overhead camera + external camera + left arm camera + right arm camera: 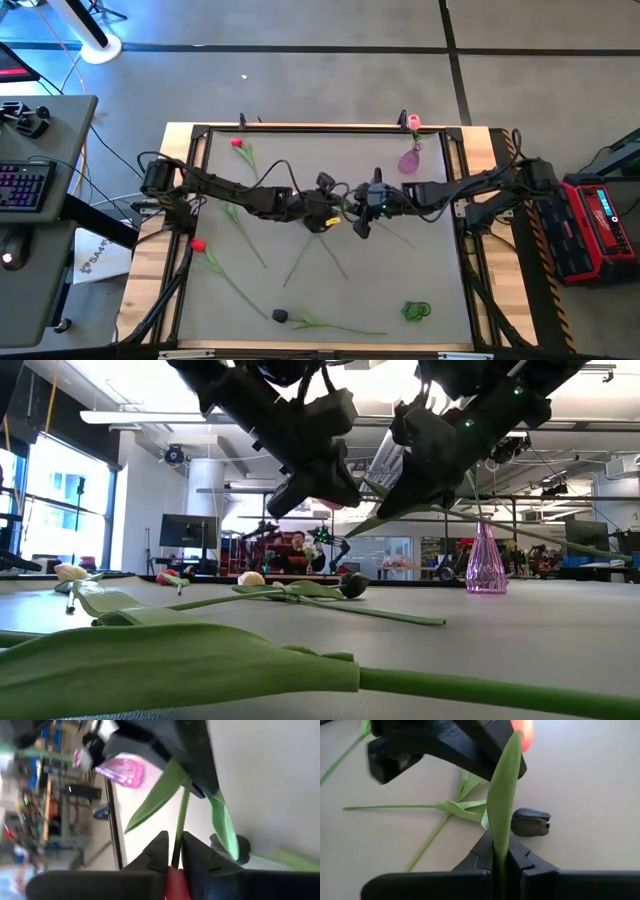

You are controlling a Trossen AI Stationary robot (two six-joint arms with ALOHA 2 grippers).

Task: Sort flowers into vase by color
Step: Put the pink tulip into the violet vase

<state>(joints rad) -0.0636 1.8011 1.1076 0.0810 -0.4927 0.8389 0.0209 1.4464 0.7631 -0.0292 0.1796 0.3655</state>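
Closest to our low camera lies a broad green leaf [180,665] flat on the table [560,630], its stem running off to the side.

Above the middle of the table our two grippers meet. Our right gripper [501,854] is clenched on a flower: a green leaf and stem [501,790] rise straight up between its dark fingers [482,851], and an orange-red blur [524,730] that may be the head shows at the far end. Our left gripper [173,851] has the thin green stem [181,817] of what looks like the same flower between its fingertips [159,850], with something red [175,882] deep between them; we cannot tell whether these fingers still press the stem or have let go. From above, the two grippers sit just beside each other, the left [322,212] and the right [362,215].

Outward from there, a black-headed tulip [530,821] lies on the table below the right gripper. In the high view more flowers lie scattered: a red one [237,144] near the far left side, another red one [197,245] at the left edge, a black one [281,315] near the front with its long stem, and a curled green piece [416,311] at the front right. A pink glass vase [409,160] stands at the far right side with a pink flower [413,123] in it.
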